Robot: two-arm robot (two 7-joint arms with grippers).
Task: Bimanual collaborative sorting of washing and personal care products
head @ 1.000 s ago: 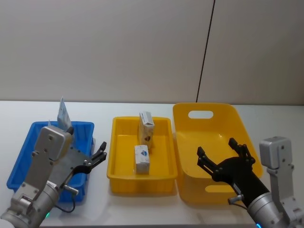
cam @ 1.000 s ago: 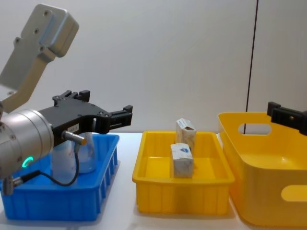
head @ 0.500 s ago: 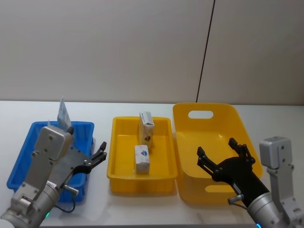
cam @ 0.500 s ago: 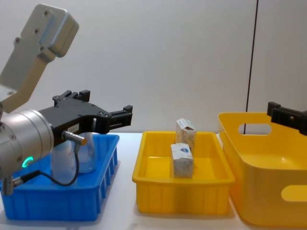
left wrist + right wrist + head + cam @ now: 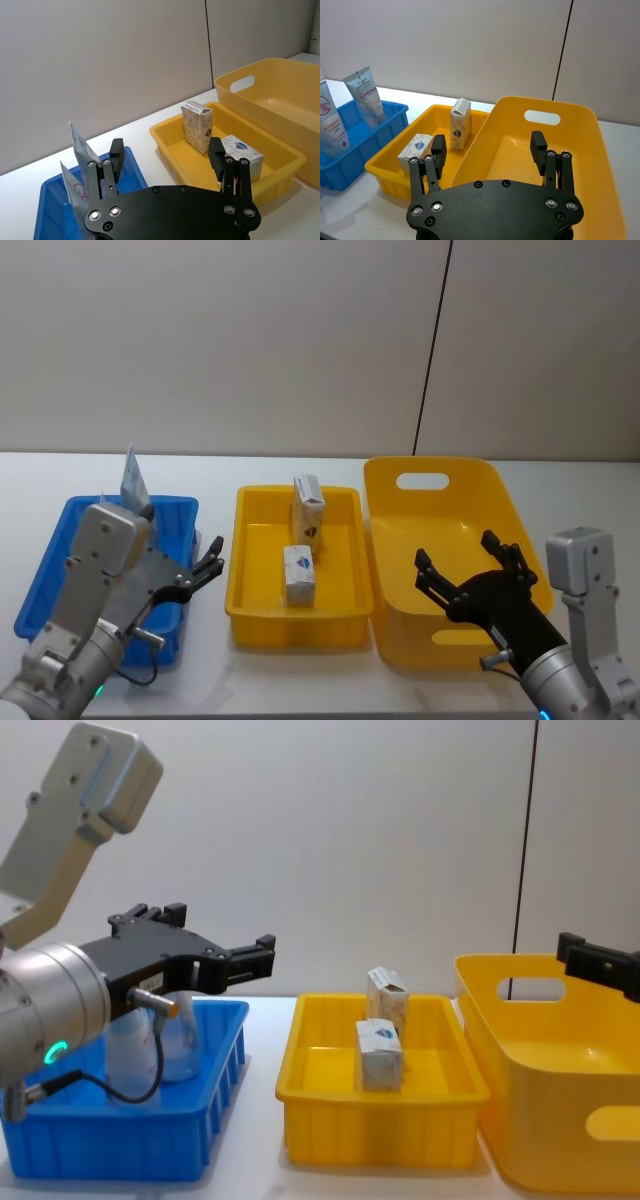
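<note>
Two white squeeze tubes (image 5: 367,95) (image 5: 330,125) stand in the blue bin (image 5: 60,540) at the left, their crimped ends up (image 5: 130,478). Two whitish cartons sit in the small yellow tray (image 5: 245,540): one upright at the back (image 5: 308,505), one nearer the front (image 5: 298,575). My left gripper (image 5: 205,570) hovers open over the blue bin's right edge, holding nothing; in the chest view it (image 5: 225,935) points toward the tray. My right gripper (image 5: 455,550) hangs open and empty above the large yellow bin (image 5: 385,540).
The three containers stand side by side on a white table (image 5: 560,480), with a plain wall behind. The large yellow bin (image 5: 600,165) holds nothing and has a handle slot at its far end. A thin dark line runs down the wall.
My left gripper has drifted very slightly up and to the left. The right gripper and all the products stay where they were.
</note>
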